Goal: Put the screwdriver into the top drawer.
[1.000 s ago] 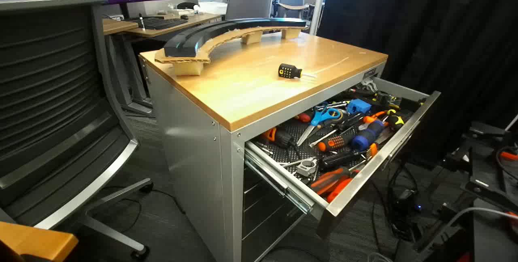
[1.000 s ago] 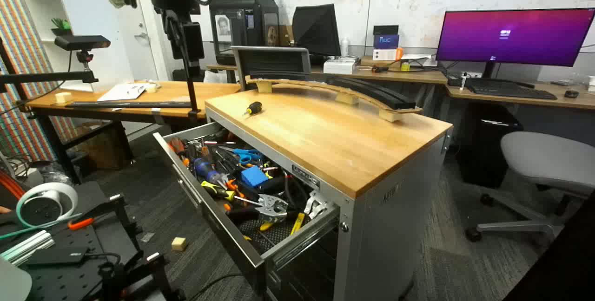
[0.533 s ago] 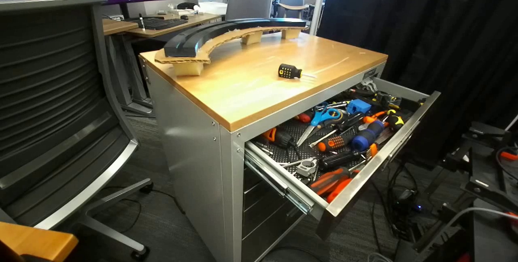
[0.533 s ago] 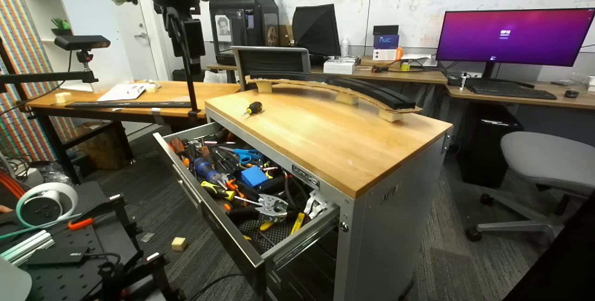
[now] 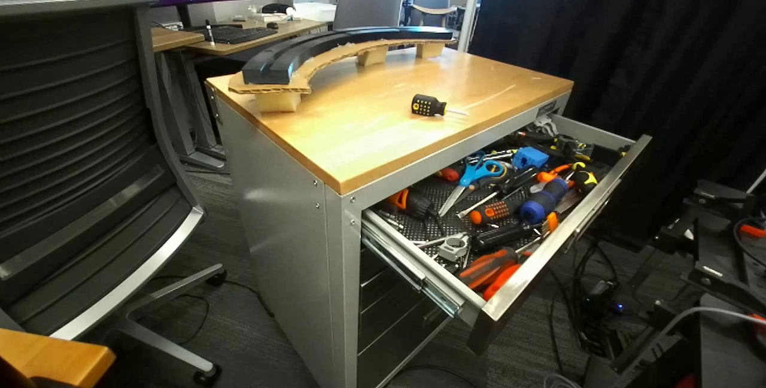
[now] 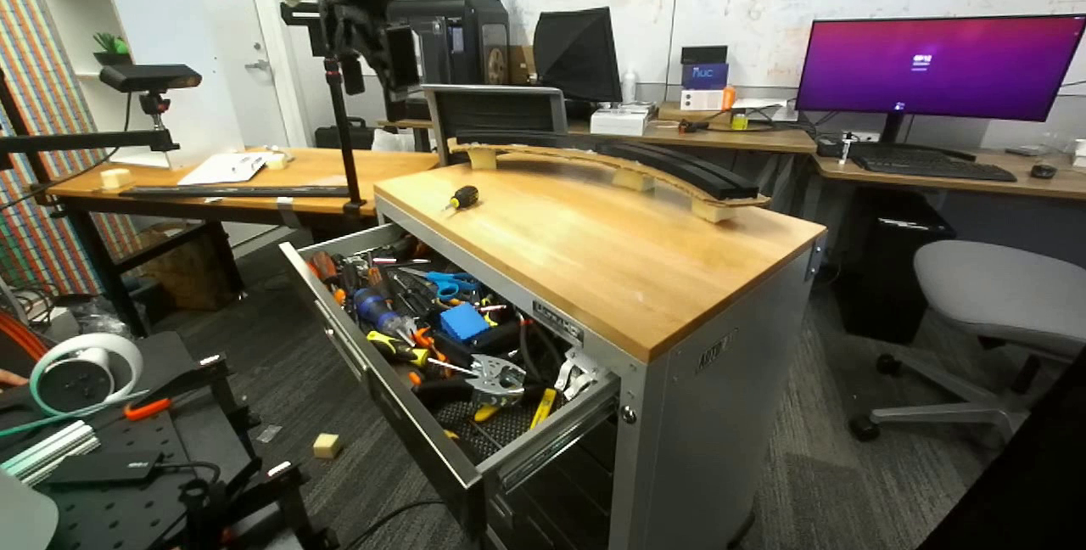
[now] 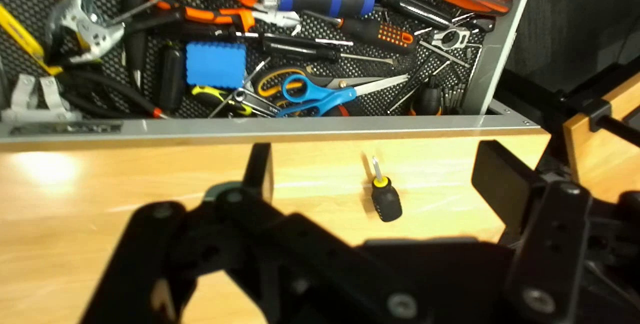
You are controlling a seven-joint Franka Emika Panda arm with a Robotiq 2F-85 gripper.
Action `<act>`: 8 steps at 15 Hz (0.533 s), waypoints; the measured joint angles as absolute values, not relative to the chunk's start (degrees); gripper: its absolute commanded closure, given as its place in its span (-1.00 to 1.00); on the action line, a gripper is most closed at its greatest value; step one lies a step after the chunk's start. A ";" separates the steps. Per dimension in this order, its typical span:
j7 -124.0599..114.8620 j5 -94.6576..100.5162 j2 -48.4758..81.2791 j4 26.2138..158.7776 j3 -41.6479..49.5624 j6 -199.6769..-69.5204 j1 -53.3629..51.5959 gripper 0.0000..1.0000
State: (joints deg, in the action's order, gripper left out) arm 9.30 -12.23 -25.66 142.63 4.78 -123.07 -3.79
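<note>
The screwdriver (image 5: 428, 105), a stubby black tool with a yellow collar and short metal shaft, lies on the wooden top (image 5: 371, 136) near the edge above the drawer. It also shows in an exterior view (image 6: 464, 197) and the wrist view (image 7: 386, 203). The top drawer (image 5: 565, 235) is pulled out and full of tools; its side wall shows in the wrist view (image 7: 500, 59). My gripper (image 7: 381, 179) is wide open and empty. In the wrist view the screwdriver appears between the fingers, well below them. In an exterior view the gripper (image 6: 386, 83) hangs high above the cabinet's far end.
A curved black strip on cardboard (image 5: 347, 41) stands on blocks along the top's back edge. Blue scissors (image 7: 320, 96), a blue block (image 7: 216, 65) and several handled tools lie in the drawer. An upright post (image 6: 344, 134) stands beyond the cabinet. A chair (image 5: 90, 154) stands beside it.
In an exterior view my arm and gripper have moved to the right over the last half second, toward the cabinet. The screwdriver and the drawer have not moved.
</note>
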 measured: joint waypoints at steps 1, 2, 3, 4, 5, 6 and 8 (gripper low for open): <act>11.31 -12.04 -22.36 139.55 4.72 -123.07 -4.75 -1.00; 13.16 -11.95 -19.05 136.47 4.49 -122.92 -5.58 -1.00; 15.16 -11.94 -15.53 133.27 4.11 -122.72 -6.27 -1.00; 17.03 -11.94 -12.11 130.23 3.67 -122.30 -6.81 -1.00; 18.92 -11.93 -8.67 127.21 3.09 -121.64 -7.12 -1.00; 20.66 -11.87 -5.26 124.25 2.36 -120.85 -7.23 -1.00; 23.86 -11.24 1.49 118.39 0.69 -119.28 -7.23 -1.00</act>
